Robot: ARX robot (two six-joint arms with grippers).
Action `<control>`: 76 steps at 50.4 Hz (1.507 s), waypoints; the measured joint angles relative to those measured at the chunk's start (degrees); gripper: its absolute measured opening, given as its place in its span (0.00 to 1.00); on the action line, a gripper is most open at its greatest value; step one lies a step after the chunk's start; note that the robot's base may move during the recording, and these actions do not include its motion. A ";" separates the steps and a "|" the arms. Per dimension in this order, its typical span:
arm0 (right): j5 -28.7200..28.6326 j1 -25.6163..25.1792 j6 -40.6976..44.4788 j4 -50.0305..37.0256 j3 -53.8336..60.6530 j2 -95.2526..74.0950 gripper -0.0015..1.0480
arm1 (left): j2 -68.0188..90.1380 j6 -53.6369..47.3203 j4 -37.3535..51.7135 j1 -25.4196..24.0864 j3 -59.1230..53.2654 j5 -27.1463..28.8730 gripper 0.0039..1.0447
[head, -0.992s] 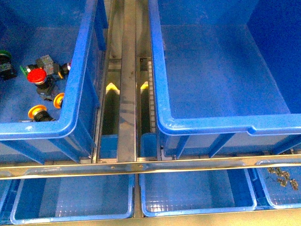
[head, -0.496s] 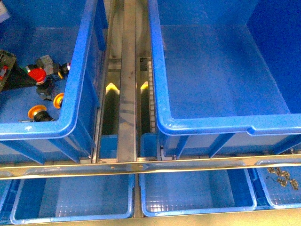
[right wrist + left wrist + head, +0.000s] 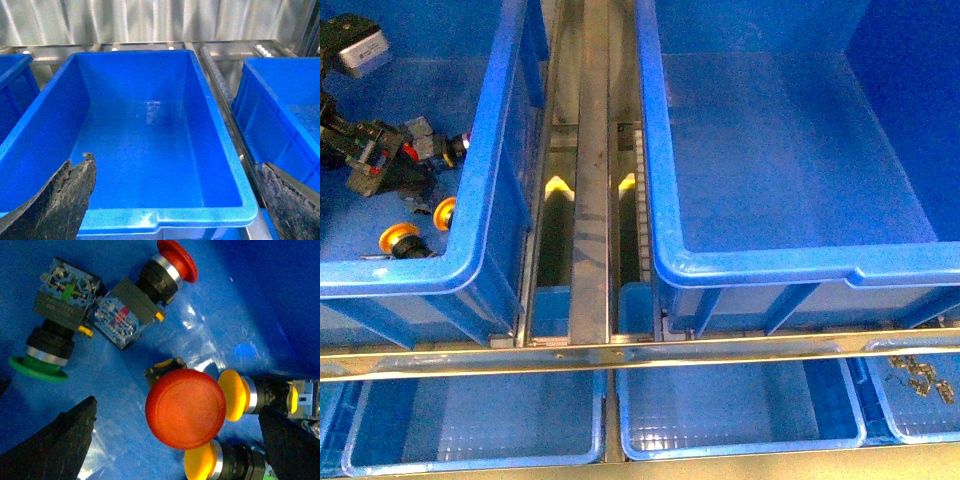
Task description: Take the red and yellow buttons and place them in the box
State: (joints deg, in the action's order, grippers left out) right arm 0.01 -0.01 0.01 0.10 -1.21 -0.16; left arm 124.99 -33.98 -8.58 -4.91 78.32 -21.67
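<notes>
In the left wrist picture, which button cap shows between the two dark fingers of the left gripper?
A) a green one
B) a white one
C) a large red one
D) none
C: the large red button sits in the gap of the open left gripper; the green button lies off to one side.

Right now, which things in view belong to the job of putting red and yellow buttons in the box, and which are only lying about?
Belong to the job:
red button facing the left wrist camera
red button on its side
first yellow button
second yellow button
empty box

Only lying about:
green button
shallow trays
small metal parts
</notes>
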 joint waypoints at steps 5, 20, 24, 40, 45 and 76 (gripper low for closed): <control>0.00 0.00 0.00 0.02 0.00 0.00 0.94 | 0.70 0.07 -0.02 0.55 0.92 -0.17 0.93; 0.00 0.00 0.00 0.02 0.00 0.00 0.94 | 2.84 0.17 -0.55 0.94 2.12 -0.35 0.93; 0.00 0.00 0.00 0.02 0.00 0.00 0.94 | 3.54 0.24 -0.81 0.92 2.69 -0.37 0.93; 0.00 0.00 0.00 0.02 0.00 0.00 0.94 | 4.39 1.79 -0.79 0.85 4.66 -0.61 0.49; 0.00 0.00 0.02 0.02 0.00 0.00 0.94 | 4.68 2.40 -0.77 0.85 4.66 -0.83 0.35; 0.00 0.00 0.00 0.02 0.00 0.00 0.94 | -6.88 28.89 4.13 -7.13 0.04 -10.25 0.32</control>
State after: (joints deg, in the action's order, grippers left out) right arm 0.01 -0.01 0.01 0.12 -1.21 -0.16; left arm 118.10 -5.08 -4.45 -12.03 78.37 -31.92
